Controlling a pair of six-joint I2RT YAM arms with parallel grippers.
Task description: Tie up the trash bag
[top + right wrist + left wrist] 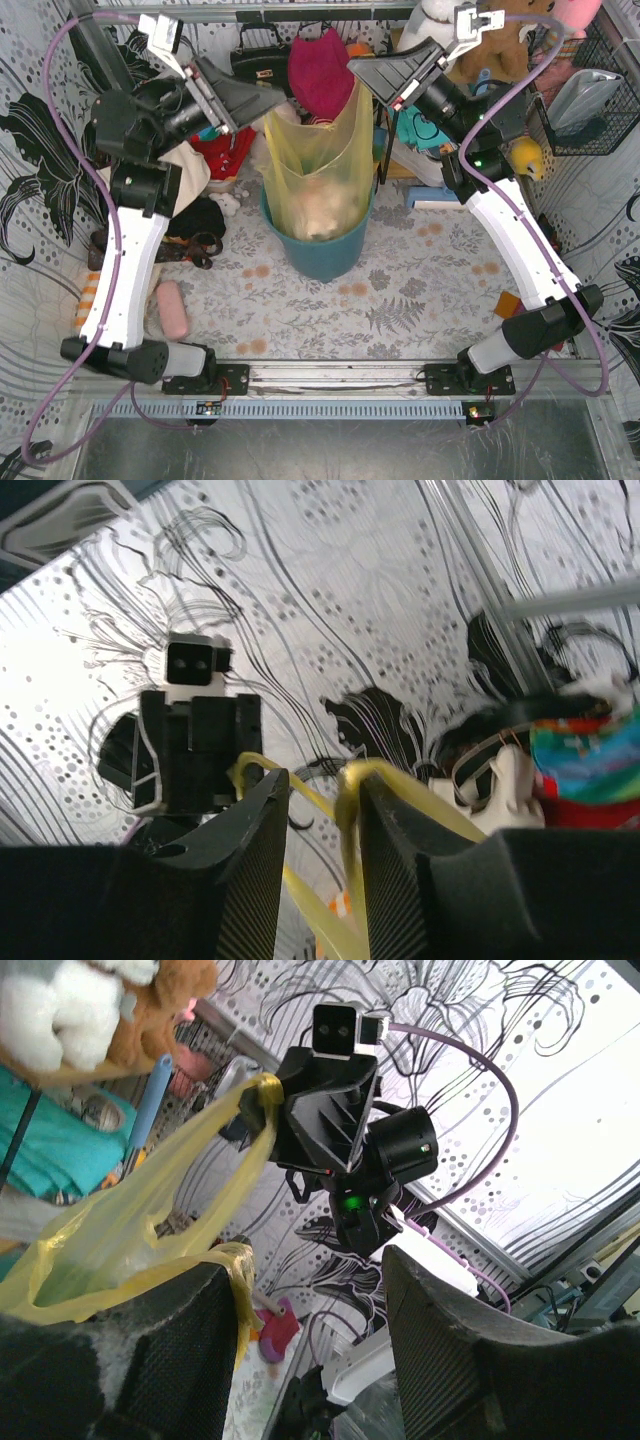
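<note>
Standing in the teal bin at table centre, the trash bag stretches between the left gripper at ten o'clock and right gripper at two o'clock, each hooking a rim strip.

Teal bin on table; pink case, perhaps, near left edge

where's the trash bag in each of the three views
Top external: the trash bag stands in the teal bin at centre, its top stretched between both pincers.
Left wrist: left side, rim stretched toward the right pincer.
Right wrist: only yellow strips, bottom centre, between the fingers.
Shared landmark: the patterned backdrop.
</note>
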